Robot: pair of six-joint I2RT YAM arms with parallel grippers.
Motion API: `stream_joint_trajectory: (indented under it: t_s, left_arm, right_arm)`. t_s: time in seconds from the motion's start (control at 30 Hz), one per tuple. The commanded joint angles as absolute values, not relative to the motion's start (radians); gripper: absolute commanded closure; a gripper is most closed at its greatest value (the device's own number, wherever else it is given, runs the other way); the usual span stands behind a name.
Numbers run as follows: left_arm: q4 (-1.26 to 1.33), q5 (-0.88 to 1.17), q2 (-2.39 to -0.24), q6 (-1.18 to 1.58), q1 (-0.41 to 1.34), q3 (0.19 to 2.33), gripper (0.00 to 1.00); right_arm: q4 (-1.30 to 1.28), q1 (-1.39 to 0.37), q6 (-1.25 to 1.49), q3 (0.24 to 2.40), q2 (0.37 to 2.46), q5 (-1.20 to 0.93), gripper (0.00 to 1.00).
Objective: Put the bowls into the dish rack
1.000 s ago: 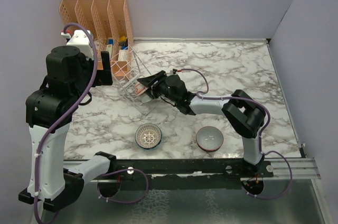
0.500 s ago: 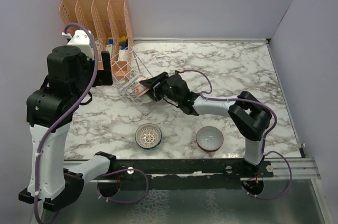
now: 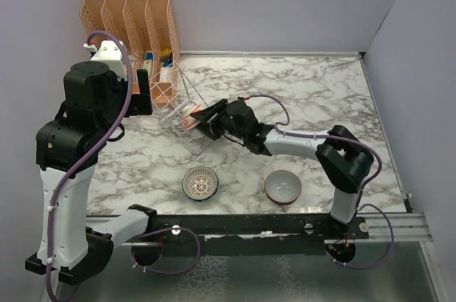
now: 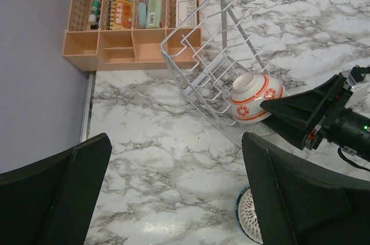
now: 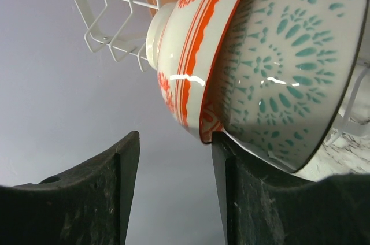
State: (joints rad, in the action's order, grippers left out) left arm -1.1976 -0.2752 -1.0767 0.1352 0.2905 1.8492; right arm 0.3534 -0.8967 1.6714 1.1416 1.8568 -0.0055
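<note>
Lying in the dish rack (image 4: 202, 66), two nested bowls (image 4: 251, 96) touch the half-open, seemingly empty right gripper (image 5: 172, 141).

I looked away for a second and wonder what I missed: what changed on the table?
On the right arm, the elbow swung out to the right, while its jaws barely shifted at the mouth of the dish rack. Nothing was visibly grabbed or let go. The orange-banded bowl there, the lattice bowl, the red-rimmed bowl and the left arm stayed put.
</note>
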Motion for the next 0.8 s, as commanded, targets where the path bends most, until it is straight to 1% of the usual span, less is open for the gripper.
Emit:
stream_joint_trajectory:
  t_s: [0.0, 0.27, 0.43, 0.53, 0.67, 0.77]
  left_arm:
    - [-1.183, -0.285, -1.067, 0.125, 0.296, 1.841, 0.01]
    - [-1.181, -0.285, -1.067, 0.124, 0.297, 1.841, 0.01]
    - [-1.183, -0.287, -1.070, 0.122, 0.296, 1.843, 0.01]
    - [-1.184, -0.292, -1.073, 0.119, 0.296, 1.849, 0.01]
    - [-1.187, -0.300, -1.080, 0.115, 0.296, 1.866, 0.01]
    - [-1.183, -0.300, -1.081, 0.115, 0.297, 1.870, 0.01]
  right_arm:
    - [0.292, -0.904, 1.662, 1.131, 1.777, -0.034, 0.47]
    - [0.193, -0.903, 1.621, 1.132, 1.719, -0.019, 0.46]
    - [0.050, -0.902, 1.565, 1.158, 1.678, -0.017, 0.45]
    - [-0.141, -0.897, 1.453, 1.222, 1.639, 0.005, 0.45]
    - [-0.561, -0.894, 1.232, 1.381, 1.590, 0.109, 0.44]
    - [-0.875, -0.894, 1.121, 1.469, 1.555, 0.188, 0.44]
